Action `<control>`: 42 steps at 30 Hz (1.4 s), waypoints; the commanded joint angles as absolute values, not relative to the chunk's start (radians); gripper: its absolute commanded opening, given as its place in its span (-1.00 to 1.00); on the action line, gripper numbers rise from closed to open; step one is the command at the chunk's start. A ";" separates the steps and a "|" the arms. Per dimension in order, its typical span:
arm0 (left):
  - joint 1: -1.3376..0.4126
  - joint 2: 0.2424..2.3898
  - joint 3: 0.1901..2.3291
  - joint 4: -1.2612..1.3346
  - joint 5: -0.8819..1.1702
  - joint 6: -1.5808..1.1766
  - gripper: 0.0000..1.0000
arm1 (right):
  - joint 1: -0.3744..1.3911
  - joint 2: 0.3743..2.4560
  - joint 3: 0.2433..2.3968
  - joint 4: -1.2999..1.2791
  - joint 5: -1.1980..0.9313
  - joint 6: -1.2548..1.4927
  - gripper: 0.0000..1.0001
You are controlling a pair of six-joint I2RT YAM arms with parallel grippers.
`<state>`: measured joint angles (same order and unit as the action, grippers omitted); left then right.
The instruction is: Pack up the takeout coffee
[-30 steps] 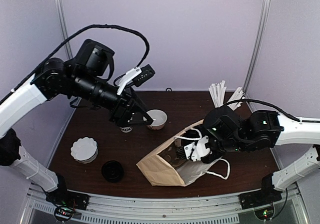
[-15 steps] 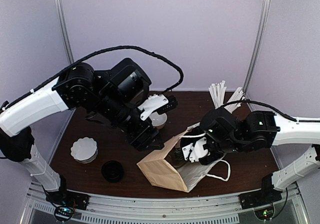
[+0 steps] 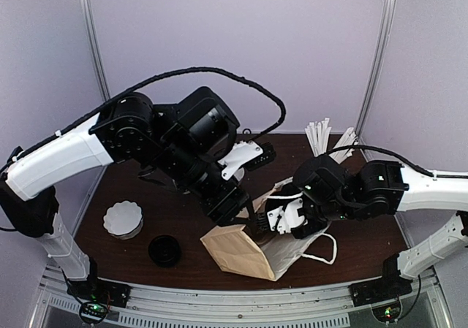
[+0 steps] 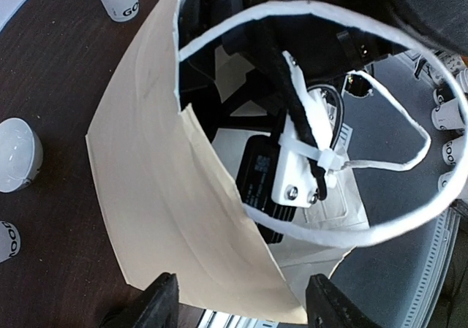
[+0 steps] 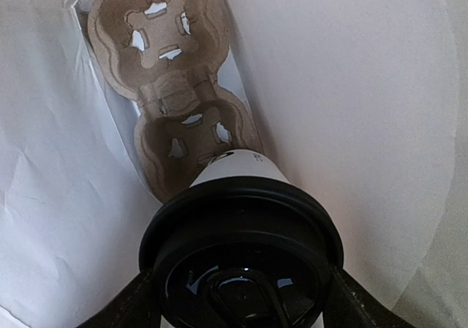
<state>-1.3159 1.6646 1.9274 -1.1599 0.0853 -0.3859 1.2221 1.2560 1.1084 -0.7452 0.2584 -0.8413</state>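
In the bag (image 5: 351, 87), carrier (image 5: 175, 72) beyond takeout coffee (image 5: 241, 269).

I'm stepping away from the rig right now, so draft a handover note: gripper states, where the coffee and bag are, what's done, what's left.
Right gripper: shut on the takeout coffee, inside the paper bag, above the cardboard carrier at the bag's bottom.
Left gripper: open, jaws either side of the bag's mouth edge.
Done: coffee is in the bag.
Left: probably seat it in the carrier, release, withdraw both arms.

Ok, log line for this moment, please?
right gripper: shut on takeout coffee, inside paper bag above cup carrier | left gripper: open at bag rim
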 commanded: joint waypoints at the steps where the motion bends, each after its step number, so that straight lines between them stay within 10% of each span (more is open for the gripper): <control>1: -1.337 1.715 1.979 -1.180 0.076 -0.412 0.25 | 1.211 1.243 1.134 -0.758 0.256 -0.828 0.19; 42: -1.264 1.551 1.869 -0.989 0.173 -0.116 0.37 | 1.290 1.236 0.997 -0.594 0.246 -0.924 0.17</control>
<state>-1.2900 1.5963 1.8919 -1.0473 0.1566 -0.1352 1.2846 1.2297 0.9905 -0.6209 0.2504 -0.9356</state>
